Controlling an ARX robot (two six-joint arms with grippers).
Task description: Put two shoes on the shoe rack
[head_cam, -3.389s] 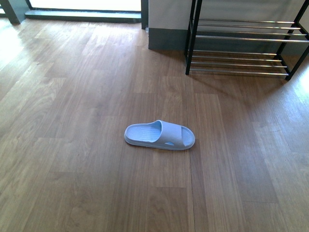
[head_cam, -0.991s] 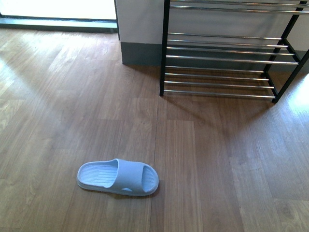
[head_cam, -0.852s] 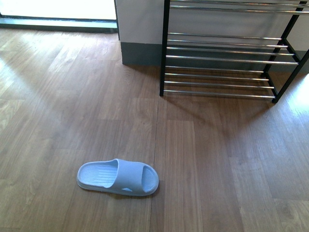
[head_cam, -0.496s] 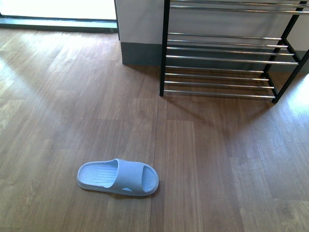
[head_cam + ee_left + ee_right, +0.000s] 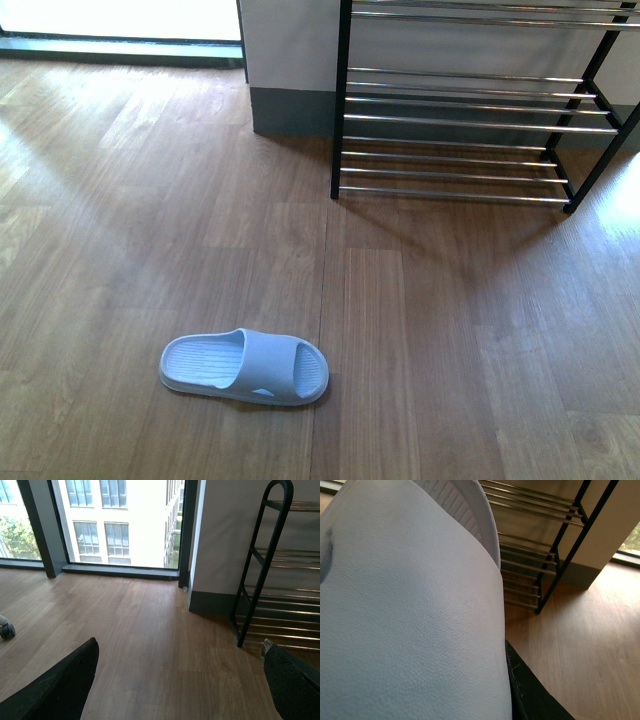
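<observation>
One pale blue slide (image 5: 245, 367) lies flat on the wood floor at the lower left of the front view, apart from the shoe rack (image 5: 460, 120), which stands against the wall at the upper right. Neither arm shows in that view. A second pale blue slide (image 5: 410, 610) fills most of the right wrist view, and my right gripper (image 5: 506, 680) is shut on it, with one black finger (image 5: 530, 700) pressed along its edge. The rack (image 5: 540, 555) stands beyond it. My left gripper (image 5: 177, 680) hangs open over bare floor, with the rack's end frame (image 5: 262, 570) ahead of it.
A grey wall pillar with dark skirting (image 5: 290, 105) stands just left of the rack. Floor-length windows (image 5: 120, 525) run along the far wall. A small caster wheel (image 5: 6, 631) sits at the edge of the left wrist view.
Since 3.4 s ago the front view has moved closer to the rack, so the floor slide now shows lower and further left. Over the last second nothing has shifted.
</observation>
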